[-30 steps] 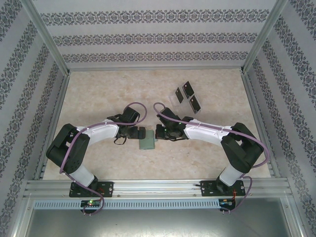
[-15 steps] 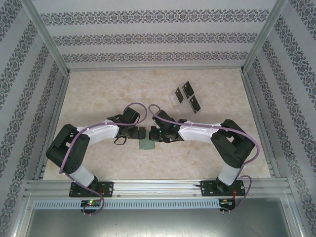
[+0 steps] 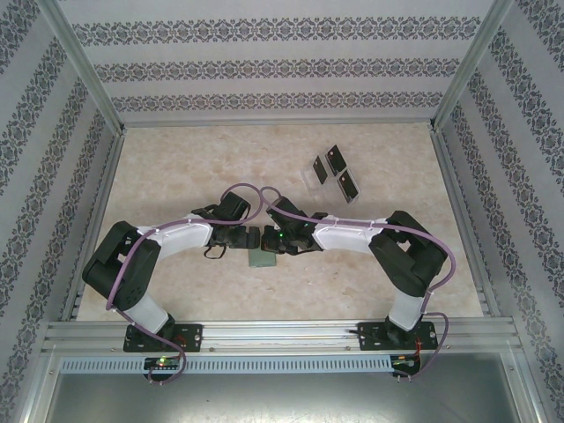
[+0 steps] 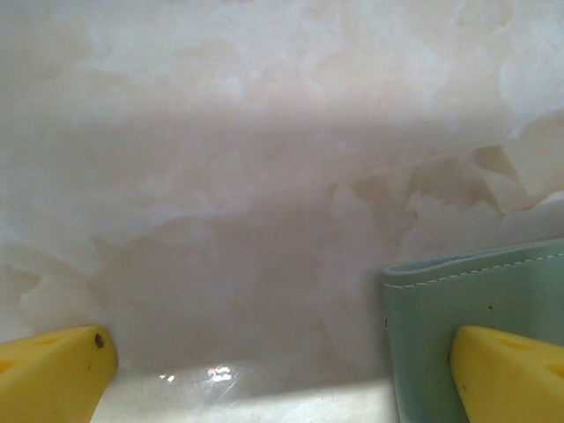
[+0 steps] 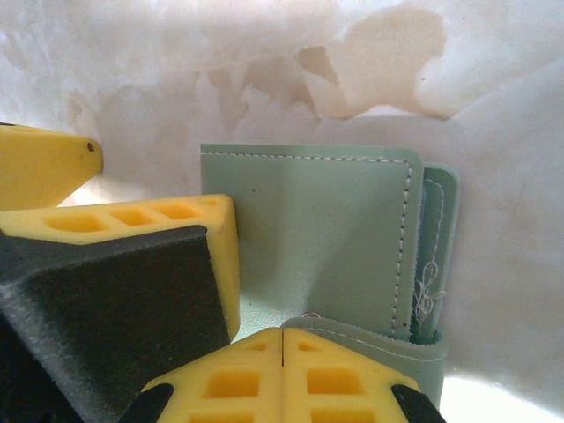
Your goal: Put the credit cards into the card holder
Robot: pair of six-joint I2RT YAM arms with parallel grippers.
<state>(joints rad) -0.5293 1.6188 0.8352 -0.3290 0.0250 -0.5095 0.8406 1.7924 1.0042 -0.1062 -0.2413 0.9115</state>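
Right hand (image 5: pixel 282 374): pads pressed together, clamped on the near edge of the card holder (image 5: pixel 308 220) cover, which curls up off the lower layer. Left hand (image 4: pixel 278 352): spread wide, one pad (image 4: pixel 507 370) over the holder's edge, the other above bare tabletop (image 3: pixel 176 176); can't tell if it's touching. The holder lies on the tabletop mid-workspace, directly under both hands. Three credit cards (image 3: pixel 336 159) lie flat well apart from it, far-right of centre.
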